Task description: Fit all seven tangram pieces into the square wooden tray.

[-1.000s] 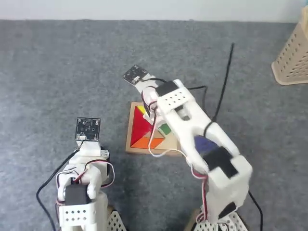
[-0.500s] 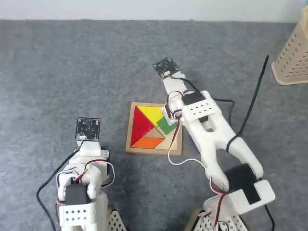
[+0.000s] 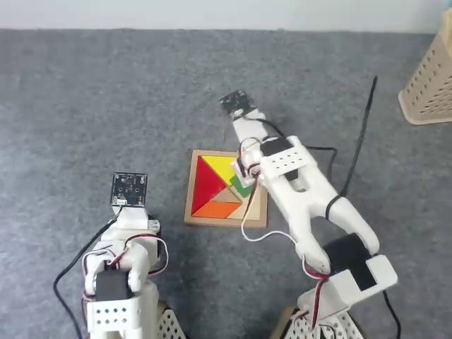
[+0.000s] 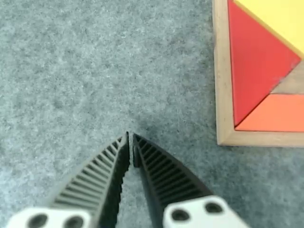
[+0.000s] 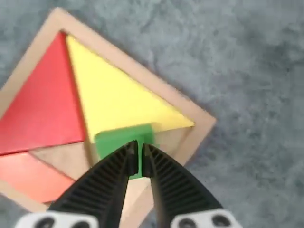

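Note:
The square wooden tray (image 3: 190,192) lies mid-table with a red triangle (image 3: 205,187), a yellow triangle (image 3: 222,168) and an orange piece (image 3: 215,209) in it. My right gripper (image 5: 137,145) hangs over the tray's right side, shut on the edge of a green square piece (image 5: 118,141) that sits tilted against the yellow triangle (image 5: 114,99), above bare wood. My left gripper (image 4: 130,137) is shut with nothing in it, low over the carpet just off the tray's rim (image 4: 221,95), near the red triangle (image 4: 251,71).
Grey carpet covers the table. A perforated beige basket (image 3: 431,78) stands at the far right edge. A black cable (image 3: 357,145) trails behind the right arm. The left arm (image 3: 123,240) sits at the front left.
The right arm swung its wrist from over the tray's left side out to the right, then slightly back. The green piece stayed at the tray's right side. The left arm kept still.

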Motion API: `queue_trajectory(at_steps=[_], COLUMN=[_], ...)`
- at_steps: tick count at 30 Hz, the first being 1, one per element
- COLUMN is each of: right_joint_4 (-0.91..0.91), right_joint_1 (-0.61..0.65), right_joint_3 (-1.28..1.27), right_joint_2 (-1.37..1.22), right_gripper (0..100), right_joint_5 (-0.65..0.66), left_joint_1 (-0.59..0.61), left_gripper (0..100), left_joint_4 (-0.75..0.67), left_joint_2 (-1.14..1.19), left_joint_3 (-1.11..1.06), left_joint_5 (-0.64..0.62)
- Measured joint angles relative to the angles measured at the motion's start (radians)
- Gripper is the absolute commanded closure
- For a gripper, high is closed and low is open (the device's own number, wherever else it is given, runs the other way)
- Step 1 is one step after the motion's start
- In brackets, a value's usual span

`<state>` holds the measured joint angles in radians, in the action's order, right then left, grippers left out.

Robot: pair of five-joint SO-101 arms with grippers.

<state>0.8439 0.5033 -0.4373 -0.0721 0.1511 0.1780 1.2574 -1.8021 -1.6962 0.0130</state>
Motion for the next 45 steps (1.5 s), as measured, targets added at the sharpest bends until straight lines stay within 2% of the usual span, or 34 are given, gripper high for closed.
queue_trajectory(at_steps=[11, 26, 35, 45], right_joint_4=[-0.003, -0.147, -0.133, -0.133], right_joint_1=[0.023, 0.02, 0.023, 0.044], right_joint_3=[-0.032, -0.031, -0.031, -0.083], right_joint_2=[0.0, -0.043, -0.055, 0.048], right_gripper=[99.2, 99.2, 99.2, 99.2], right_joint_5=[0.002, -0.021, -0.021, -0.021], left_joint_1=[0.0, 0.0, 0.0, 0.0], left_gripper=[99, 99, 99, 99], left_joint_4=[0.0, 0.0, 0.0, 0.0], left_joint_2=[0.0, 0.0, 0.0, 0.0], left_joint_3=[0.0, 0.0, 0.0, 0.0], left_joint_5=[0.0, 0.0, 0.0, 0.0])
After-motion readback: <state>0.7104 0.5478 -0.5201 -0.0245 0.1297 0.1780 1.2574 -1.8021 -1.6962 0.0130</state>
